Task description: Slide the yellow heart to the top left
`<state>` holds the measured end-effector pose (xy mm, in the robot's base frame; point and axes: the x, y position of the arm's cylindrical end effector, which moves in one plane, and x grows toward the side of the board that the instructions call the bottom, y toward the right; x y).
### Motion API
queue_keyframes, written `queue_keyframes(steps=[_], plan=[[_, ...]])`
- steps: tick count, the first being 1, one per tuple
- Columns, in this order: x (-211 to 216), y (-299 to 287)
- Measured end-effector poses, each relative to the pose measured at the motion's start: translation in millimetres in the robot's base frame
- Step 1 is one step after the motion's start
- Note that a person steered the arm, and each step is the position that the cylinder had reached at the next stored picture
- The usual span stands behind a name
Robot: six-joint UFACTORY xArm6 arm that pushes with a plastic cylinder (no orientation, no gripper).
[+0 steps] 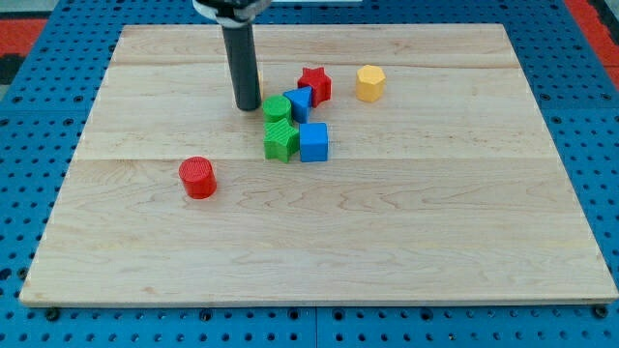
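Only a thin yellowish sliver, probably the yellow heart (260, 79), shows at the right edge of my dark rod, which hides the rest of it. My tip (247, 106) rests on the wooden board (145, 242) in its upper middle, just in front of that sliver. The tip is just left of a green cylinder (277, 108).
A blue block (300, 101) and a red star (315, 84) sit right of the green cylinder. A green block (280, 140) and a blue cube (313, 142) lie below them. A yellow hexagon (369, 83) is further right. A red cylinder (197, 178) stands alone at lower left.
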<state>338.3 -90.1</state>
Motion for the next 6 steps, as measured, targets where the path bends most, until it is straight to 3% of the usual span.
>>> queue_keyframes(steps=[1, 2, 3, 4, 6], plan=[[-36.7, -26.8], [-24.7, 45.5], [-64.7, 15.2], [-82.9, -75.7], [-89.2, -97.2]])
